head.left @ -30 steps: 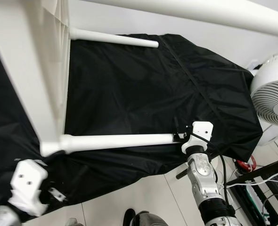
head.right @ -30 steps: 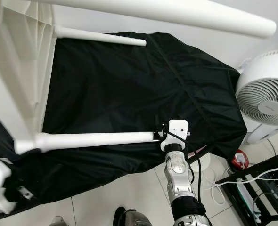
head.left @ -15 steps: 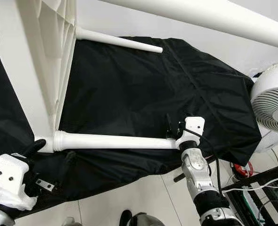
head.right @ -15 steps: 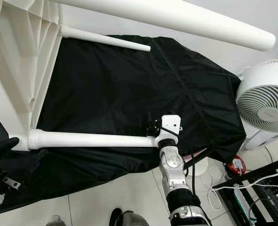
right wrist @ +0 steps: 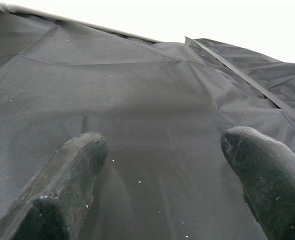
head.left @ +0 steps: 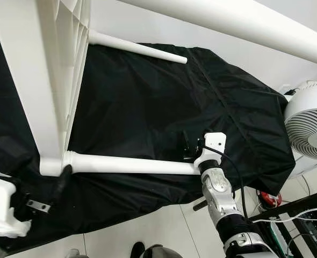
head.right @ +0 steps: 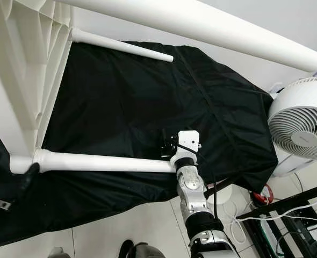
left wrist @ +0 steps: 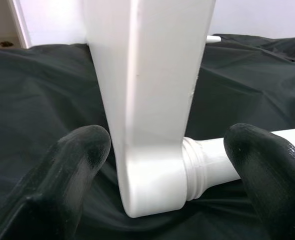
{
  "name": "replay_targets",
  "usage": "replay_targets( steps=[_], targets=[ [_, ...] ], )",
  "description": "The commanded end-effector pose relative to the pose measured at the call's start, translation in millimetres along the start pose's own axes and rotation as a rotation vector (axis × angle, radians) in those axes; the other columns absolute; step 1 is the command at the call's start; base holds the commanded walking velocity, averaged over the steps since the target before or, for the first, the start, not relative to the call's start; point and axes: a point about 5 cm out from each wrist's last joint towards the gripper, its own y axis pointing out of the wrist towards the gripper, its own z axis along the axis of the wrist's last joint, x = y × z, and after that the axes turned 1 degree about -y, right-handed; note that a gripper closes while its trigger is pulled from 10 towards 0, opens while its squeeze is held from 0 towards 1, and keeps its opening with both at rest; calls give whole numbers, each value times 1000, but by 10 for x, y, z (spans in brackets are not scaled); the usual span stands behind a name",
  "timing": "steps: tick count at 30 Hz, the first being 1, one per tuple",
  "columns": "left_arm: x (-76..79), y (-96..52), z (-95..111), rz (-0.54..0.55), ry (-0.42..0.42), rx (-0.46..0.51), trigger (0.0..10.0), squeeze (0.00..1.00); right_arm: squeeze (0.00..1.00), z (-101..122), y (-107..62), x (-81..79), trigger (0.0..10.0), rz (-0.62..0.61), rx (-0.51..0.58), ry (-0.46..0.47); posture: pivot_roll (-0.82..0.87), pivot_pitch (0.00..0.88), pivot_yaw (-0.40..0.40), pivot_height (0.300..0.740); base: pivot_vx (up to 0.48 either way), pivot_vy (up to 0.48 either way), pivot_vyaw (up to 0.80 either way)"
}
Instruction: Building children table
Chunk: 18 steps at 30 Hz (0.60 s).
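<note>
Count: 1 white table top (head.left: 37, 80), on its side; 3 white table legs visible: near leg (head.left: 131, 164), far leg (head.left: 139, 48), upper leg (head.left: 244, 24). 1 black cloth (head.left: 148, 107). 1 white fan (head.left: 311, 126). 2 grippers: left gripper (left wrist: 157, 165), right gripper (right wrist: 162, 175)
</note>
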Motion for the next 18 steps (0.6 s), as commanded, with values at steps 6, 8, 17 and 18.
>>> replay_targets(
  steps=[6,8,17,18],
  targets=[
    [-104,-60,-46,192,-70,31,10000,1000,0,-136,-73,49,10000,7,-57,-7,417,142,-233,740,0,0,0],
    [-84,-36,-29,190,-86,46,10000,1000,0,-140,-77,51,10000,7,-57,-8,410,142,-229,740,0,0,0],
    [80,328,-66,251,-94,61,10000,0,0,-167,-121,79,10000,-11,-60,-12,382,142,-206,740,0,0,0],
    [80,328,-66,251,-94,61,10000,0,0,-167,-121,79,10000,-11,-60,-12,382,142,-206,740,0,0,0]
  ],
)
